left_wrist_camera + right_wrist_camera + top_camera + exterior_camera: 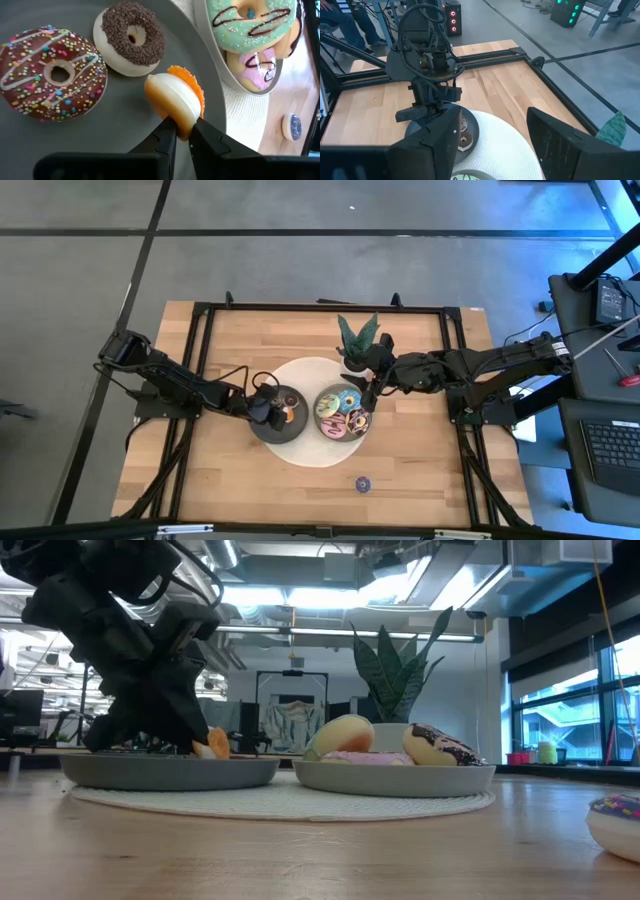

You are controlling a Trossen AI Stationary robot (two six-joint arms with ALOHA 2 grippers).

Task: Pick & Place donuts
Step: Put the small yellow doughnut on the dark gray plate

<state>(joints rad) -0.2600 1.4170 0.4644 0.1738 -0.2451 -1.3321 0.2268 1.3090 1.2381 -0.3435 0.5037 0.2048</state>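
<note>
My left gripper (182,136) is over the left grey dish (292,432) and is shut on an orange-iced donut (176,99). On that dish lie a brown sprinkled donut (52,72) and a small chocolate-iced donut (131,37). The right grey dish (327,432) holds a green donut (249,22), a pink one (256,66) and others. A small blue-purple donut (362,483) lies on the bare table near its near edge. My right gripper (492,150) is open and hovers at the far right rim of the right dish (372,392). My left gripper pinches the orange-iced donut at the near part of its rim (183,125) between both fingertips (167,134). The fingers slant down from the table's left. The donut stands on edge over the left dish (215,745); whether it touches the dish floor I cannot tell.
Both dishes sit on a round white mat (312,370). A potted plant (358,335) stands just beyond the right dish, close to my right arm. A black frame (320,307) runs around the table top. Bare wood lies along the near edge.
</note>
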